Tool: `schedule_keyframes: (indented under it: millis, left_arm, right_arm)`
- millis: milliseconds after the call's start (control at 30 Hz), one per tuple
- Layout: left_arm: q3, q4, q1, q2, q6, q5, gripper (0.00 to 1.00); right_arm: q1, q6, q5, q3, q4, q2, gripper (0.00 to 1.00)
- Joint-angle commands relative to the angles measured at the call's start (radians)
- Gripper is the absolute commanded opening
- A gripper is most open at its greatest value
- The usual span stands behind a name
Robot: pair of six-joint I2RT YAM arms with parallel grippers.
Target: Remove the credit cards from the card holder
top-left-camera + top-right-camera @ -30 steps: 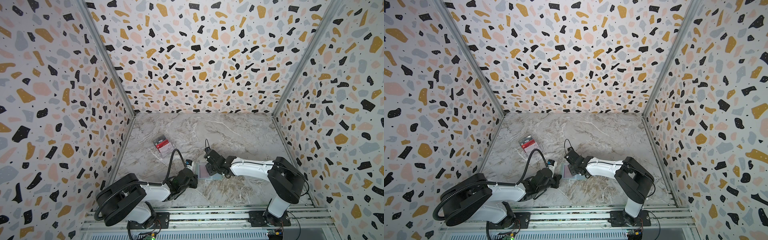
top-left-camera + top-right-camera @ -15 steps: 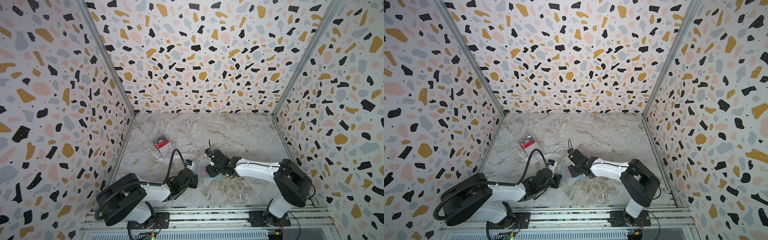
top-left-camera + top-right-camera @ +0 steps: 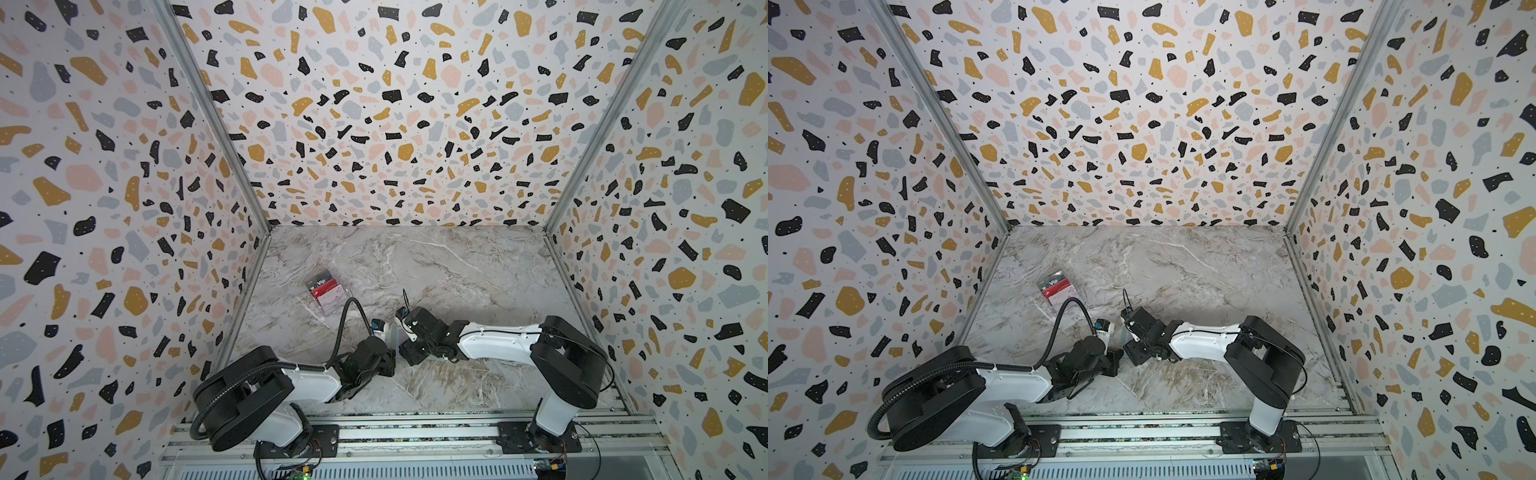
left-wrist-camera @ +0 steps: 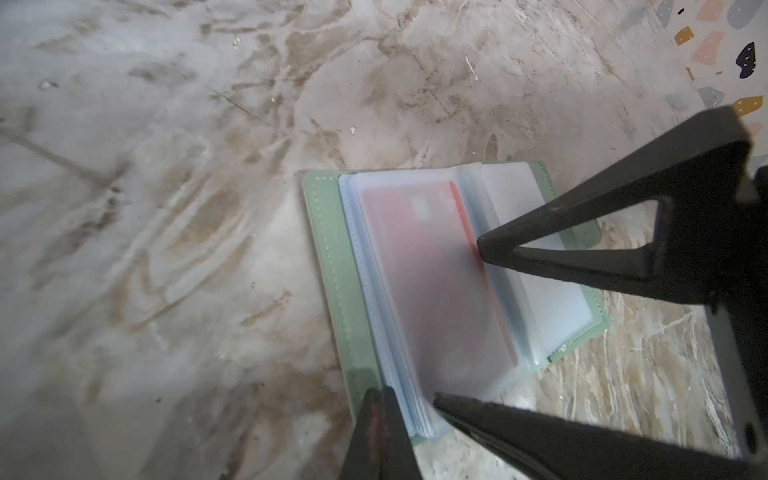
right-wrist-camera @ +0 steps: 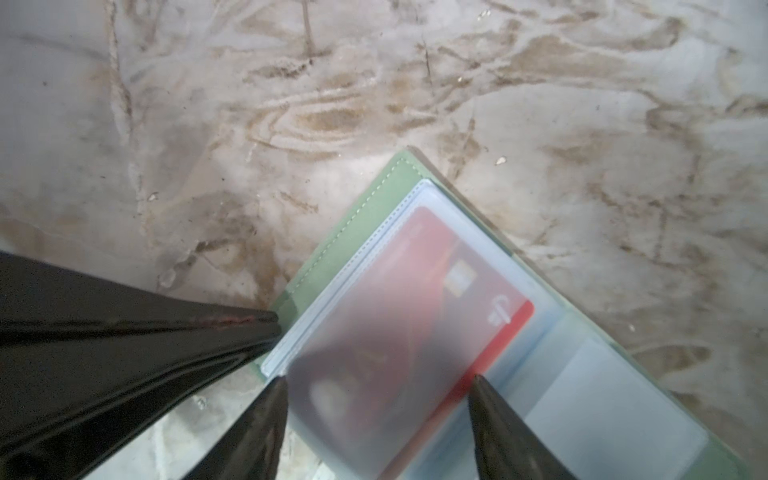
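Right wrist view: card holder [image 5: 332, 249] lies open on table [image 5: 374, 83] w/ red card [image 5: 436, 257] in clear sleeve [image 5: 519, 299]. Right gripper [image 5: 376, 390] wide open, straddling sleeve, holding nothing. Left gripper [image 5: 270, 322] closed, tip at holder's green cover edge.

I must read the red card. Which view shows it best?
Right wrist view: the red card shows its chip clearly. The left wrist view blurs it; in both top views it is too small to tell.
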Motion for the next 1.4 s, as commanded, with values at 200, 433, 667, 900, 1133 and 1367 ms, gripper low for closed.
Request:
schedule_keyframes:
  millis: [200,433,667,900,1133,1367]
  left_arm:
    - [-0.009,-0.027,0.006,0.024,-0.007,-0.017,0.00]
    - [-0.013,-0.029,0.005,0.021,-0.010,-0.022,0.00]
    - [-0.010,-0.031,0.005,0.021,-0.012,-0.025,0.00]
    - [-0.005,-0.041,0.007,0.021,-0.010,-0.028,0.00]
    - [0.000,-0.047,0.006,0.022,-0.013,-0.036,0.00]
    - [0.003,-0.043,0.006,0.030,-0.016,-0.033,0.00]
  right_arm:
    - [0.024,0.004,0.035,0.057,-0.008,0.045,0.74]
    - [0.038,0.007,0.064,0.064,-0.034,0.066,0.73]
    - [0.034,0.001,0.113,0.055,-0.061,0.053,0.63]
    - [0.021,0.010,0.147,0.048,-0.074,0.033,0.51]
    - [0.018,-0.013,0.123,0.050,-0.086,-0.020,0.64]
    - [0.020,-0.023,-0.001,0.018,-0.001,-0.060,0.68]
